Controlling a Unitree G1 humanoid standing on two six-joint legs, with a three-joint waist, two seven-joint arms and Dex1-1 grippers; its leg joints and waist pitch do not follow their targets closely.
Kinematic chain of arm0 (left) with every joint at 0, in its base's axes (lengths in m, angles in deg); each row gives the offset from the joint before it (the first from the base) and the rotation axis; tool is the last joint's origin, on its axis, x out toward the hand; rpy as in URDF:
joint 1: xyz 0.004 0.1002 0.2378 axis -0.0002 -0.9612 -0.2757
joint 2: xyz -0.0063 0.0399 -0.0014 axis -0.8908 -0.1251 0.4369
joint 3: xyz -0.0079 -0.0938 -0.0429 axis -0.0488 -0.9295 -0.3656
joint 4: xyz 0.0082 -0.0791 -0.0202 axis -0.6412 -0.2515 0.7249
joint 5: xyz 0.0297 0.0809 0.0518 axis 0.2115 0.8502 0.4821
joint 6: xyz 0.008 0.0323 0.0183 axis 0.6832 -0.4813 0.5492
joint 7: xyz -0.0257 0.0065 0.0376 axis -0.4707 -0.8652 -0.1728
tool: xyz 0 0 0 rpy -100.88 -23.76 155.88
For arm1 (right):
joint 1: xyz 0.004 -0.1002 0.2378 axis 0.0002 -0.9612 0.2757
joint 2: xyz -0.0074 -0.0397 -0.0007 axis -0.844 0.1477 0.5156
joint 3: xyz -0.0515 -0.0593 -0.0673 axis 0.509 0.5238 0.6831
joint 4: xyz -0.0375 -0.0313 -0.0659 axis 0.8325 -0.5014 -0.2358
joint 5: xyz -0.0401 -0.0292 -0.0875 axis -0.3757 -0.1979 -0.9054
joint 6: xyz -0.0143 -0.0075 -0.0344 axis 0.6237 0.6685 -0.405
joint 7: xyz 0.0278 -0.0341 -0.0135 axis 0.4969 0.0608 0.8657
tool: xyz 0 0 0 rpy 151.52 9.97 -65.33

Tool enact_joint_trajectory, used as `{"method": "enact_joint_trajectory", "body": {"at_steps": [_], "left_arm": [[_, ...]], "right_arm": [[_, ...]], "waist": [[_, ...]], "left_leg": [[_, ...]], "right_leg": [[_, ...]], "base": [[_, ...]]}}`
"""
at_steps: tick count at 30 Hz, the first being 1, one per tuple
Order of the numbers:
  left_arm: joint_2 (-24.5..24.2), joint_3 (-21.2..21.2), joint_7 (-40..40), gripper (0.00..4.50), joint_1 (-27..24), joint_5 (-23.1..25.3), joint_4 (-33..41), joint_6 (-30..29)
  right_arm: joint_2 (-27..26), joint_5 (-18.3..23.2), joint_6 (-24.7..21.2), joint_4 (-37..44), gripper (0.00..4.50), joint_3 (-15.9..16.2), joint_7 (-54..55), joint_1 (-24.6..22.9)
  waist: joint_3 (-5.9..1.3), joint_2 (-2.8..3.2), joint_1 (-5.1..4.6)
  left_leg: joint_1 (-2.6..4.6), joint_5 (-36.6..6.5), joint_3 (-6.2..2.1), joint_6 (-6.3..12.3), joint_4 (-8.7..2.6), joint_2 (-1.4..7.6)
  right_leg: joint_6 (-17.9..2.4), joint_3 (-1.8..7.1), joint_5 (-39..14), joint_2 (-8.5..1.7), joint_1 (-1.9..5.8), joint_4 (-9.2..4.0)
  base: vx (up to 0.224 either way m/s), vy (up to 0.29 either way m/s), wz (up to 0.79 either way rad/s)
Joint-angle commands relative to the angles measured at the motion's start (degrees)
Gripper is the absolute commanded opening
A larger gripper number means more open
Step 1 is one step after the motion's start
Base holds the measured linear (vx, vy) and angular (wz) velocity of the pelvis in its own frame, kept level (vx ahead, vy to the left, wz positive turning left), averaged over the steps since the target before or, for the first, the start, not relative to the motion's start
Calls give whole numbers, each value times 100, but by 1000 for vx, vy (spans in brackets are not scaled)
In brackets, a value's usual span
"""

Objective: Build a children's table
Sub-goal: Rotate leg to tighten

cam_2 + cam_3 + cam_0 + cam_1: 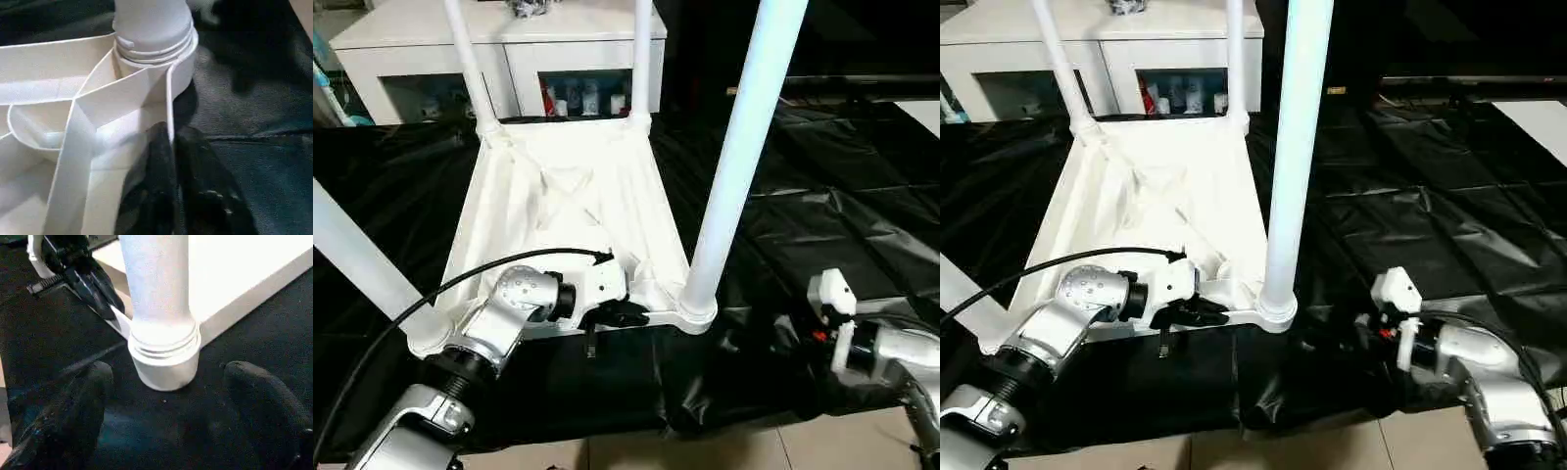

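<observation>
At lower left of the head view, the left forearm is silver with a dimpled round joint, a black cable arching over it. Its white wrist block ends in black fingers. At lower right, the right forearm is silver with a white wrist block and small red detail.

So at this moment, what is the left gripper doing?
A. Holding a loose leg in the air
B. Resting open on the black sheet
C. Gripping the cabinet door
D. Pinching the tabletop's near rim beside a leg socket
D: the left gripper has its fingers either side of the thin rim of the upturned tabletop, right beside the near right leg, as the left wrist view shows.
</observation>
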Motion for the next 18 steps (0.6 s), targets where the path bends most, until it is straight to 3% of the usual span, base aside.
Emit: {"method": "enact_joint_trajectory", "body": {"at_steps": [1, 6, 8, 11, 12, 14, 15, 17, 18], "left_arm": [[-118, -160, -143, 79, -207, -391, 834, -203], [-385, -340, -106, 109, -441, -524, 1690, -434], [-500, -539, -21, 129, -576, -665, 2239, -674], [-592, -1042, 218, 139, -1019, -1296, 3397, -1411], [-535, -1302, 501, 139, -1361, -1587, 3866, -1741], [-501, -1375, 609, 139, -1469, -1651, 3969, -1804], [-185, -1680, 1230, 139, -1938, -1759, 4225, -2037], [-38, -1771, 1520, 139, -2096, -1634, 4258, -2107], [324, -1925, 2174, 139, -2454, -1286, 4288, -1939]], "right_arm": [[-22, 219, -209, 573, 400, -212, 142, -160], [-41, 417, -377, 1137, 400, -312, 302, -379], [-53, 524, -505, 1430, 400, -367, 402, -489], [1, 755, -802, 2133, 400, -444, 563, -792], [-3, 912, -1037, 2522, 400, -483, 712, -947], [-14, 948, -1102, 2629, 400, -490, 769, -988], [-254, 876, -1294, 3007, 400, -512, 1374, -1029], [-430, 754, -1315, 3107, 400, -524, 1727, -990], [-856, 854, -1614, 3332, 400, -569, 2463, -892]], "waist": [[-305, -71, -6], [-298, -60, -34], [-280, -44, -57], [-255, -44, -69], [-238, 15, -74], [-235, -17, -101], [-217, 30, -127], [-203, 16, -151], [-213, 25, -180]], "left_leg": [[71, -1185, -63, 481, -386, 200], [58, -1043, -66, 568, -390, 212], [67, -1186, -63, 504, -406, 206], [79, -1428, -65, 374, -431, 208], [74, -1516, -78, 297, -456, 216], [71, -1582, -68, 292, -447, 200], [64, -1662, -70, 203, -456, 200], [56, -1759, -63, 156, -458, 180], [70, -1860, -86, 63, -463, 162]], "right_leg": [[-1449, 136, -839, -224, 272, -290], [-1494, 137, -576, -215, 283, -258], [-1412, 140, -877, -209, 266, -293], [-1342, 145, -1247, -199, 254, -327], [-1300, 151, -1320, -192, 255, -329], [-1233, 147, -1431, -173, 240, -353], [-1140, 150, -1578, -162, 226, -373], [-1014, 143, -1841, -150, 191, -415], [-789, 139, -2146, -136, 172, -454]], "base": [[0, 0, 0], [0, 0, 0], [0, 0, 0], [0, 0, 0], [0, 0, 0], [0, 0, 0], [0, 0, 0], [0, 0, 0], [0, 0, 0]]}}
